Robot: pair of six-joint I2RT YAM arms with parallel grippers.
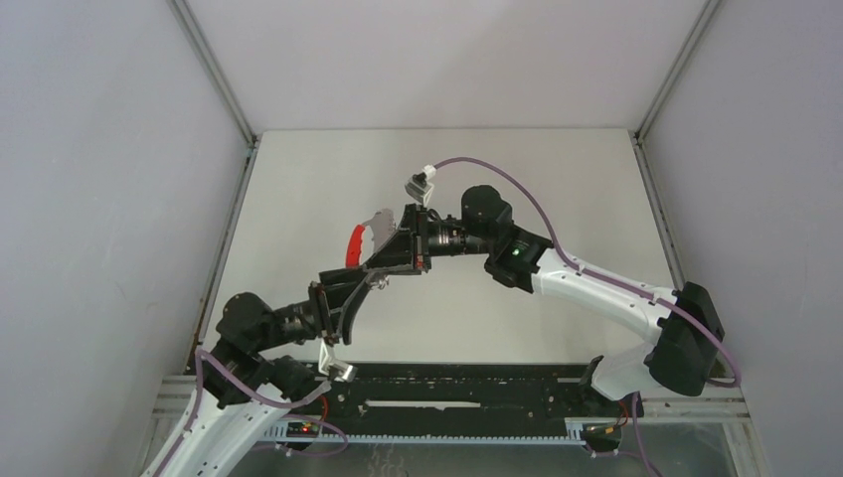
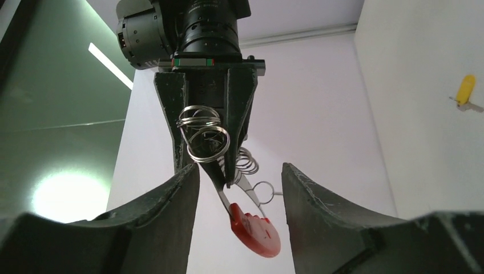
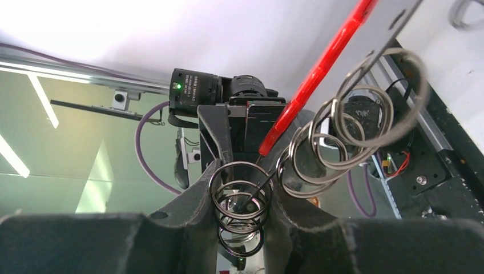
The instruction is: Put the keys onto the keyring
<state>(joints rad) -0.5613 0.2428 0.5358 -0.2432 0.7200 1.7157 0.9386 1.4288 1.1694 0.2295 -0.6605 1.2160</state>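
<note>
The keyring hangs above the table: a red curved handle on a grey metal plate with several metal rings (image 2: 202, 134) (image 3: 354, 128). My right gripper (image 1: 396, 246) (image 3: 240, 191) is shut on a stack of those rings and holds the keyring up; it shows from below in the left wrist view (image 2: 205, 145). My left gripper (image 1: 364, 288) (image 2: 240, 171) is open just under it, with the red handle hanging between its fingers (image 2: 171, 217) and apart from both. A yellow-orange key (image 2: 465, 91) lies on the table to the side. The blue key is out of view.
The white table (image 1: 557, 199) is boxed in by grey walls with metal corner posts (image 1: 214, 70). A black rail (image 1: 467, 397) with cables runs along the near edge between the arm bases.
</note>
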